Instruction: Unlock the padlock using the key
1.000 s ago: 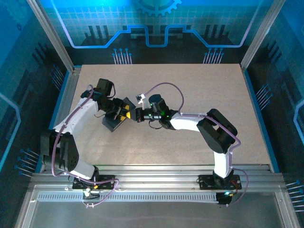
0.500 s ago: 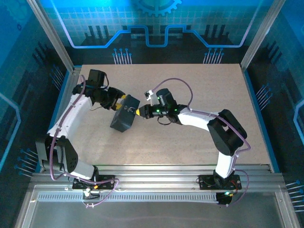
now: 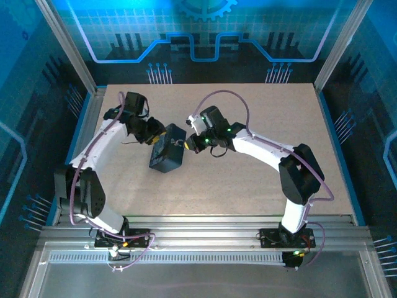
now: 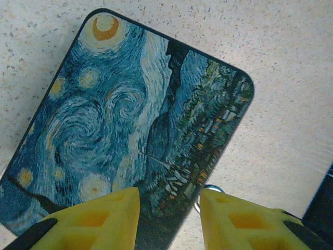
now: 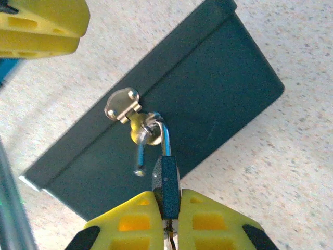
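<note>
I see my right pincer (image 5: pixel 166 200) clamped on the padlock (image 5: pixel 166 177), its shackle hooked through the clasp (image 5: pixel 123 104) of the tin (image 5: pixel 208 94) on the desk (image 5: pixel 291 156), my left pincer (image 4: pixel 169 216) gaping over the tin's edge.

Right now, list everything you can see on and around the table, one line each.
Tin box: one, dark blue with a swirly night-sky print on the lid, lying on the table left of centre.
Padlock: one, dark body and silvery shackle, hooked through the brass loop on the tin's side; one shackle end hangs free of the body.
Hasp: one, silvery, on the tin's side by the loop.
Table: one, pale and speckled, under everything.
Left arm: one, white and black, reaching to the tin.
Right arm: one, white and black, reaching to the tin.
Left hand: one, yellow fingers apart, over the tin's lid edge.
Right hand: one, yellow fingers closed on the padlock body.
</note>
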Robot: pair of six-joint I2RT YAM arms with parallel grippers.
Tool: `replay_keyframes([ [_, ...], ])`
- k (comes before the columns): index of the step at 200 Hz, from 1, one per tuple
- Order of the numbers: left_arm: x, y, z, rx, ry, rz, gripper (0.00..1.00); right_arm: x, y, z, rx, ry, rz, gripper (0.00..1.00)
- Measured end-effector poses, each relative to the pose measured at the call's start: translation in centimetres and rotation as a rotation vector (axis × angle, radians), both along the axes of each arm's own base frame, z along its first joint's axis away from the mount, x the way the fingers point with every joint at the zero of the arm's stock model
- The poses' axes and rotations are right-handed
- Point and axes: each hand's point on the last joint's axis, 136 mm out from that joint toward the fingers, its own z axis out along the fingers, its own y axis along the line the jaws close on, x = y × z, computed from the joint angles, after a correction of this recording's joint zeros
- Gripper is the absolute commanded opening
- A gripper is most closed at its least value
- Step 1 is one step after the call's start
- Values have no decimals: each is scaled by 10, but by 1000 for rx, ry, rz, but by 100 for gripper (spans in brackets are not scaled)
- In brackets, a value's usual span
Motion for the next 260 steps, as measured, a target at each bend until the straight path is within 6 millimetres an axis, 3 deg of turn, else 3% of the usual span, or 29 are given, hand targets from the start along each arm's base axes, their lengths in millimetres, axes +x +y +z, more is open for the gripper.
replay_keyframes([
  [46,5,-3,-27,90,29,-12,34,-6,-17,-27,-223,-103,14,0],
  [105,8,5,-32,176,18,8,34,-22,-38,-74,-442,-211,34,0],
  [154,6,15,-38,261,12,5,34,-14,-43,-84,-467,-302,-5,0],
  [208,-21,21,-75,304,108,-25,31,-11,-36,-101,-504,-411,-52,0],
  [260,-19,14,-76,302,86,-40,29,2,-38,-102,-484,-456,-215,0],
])
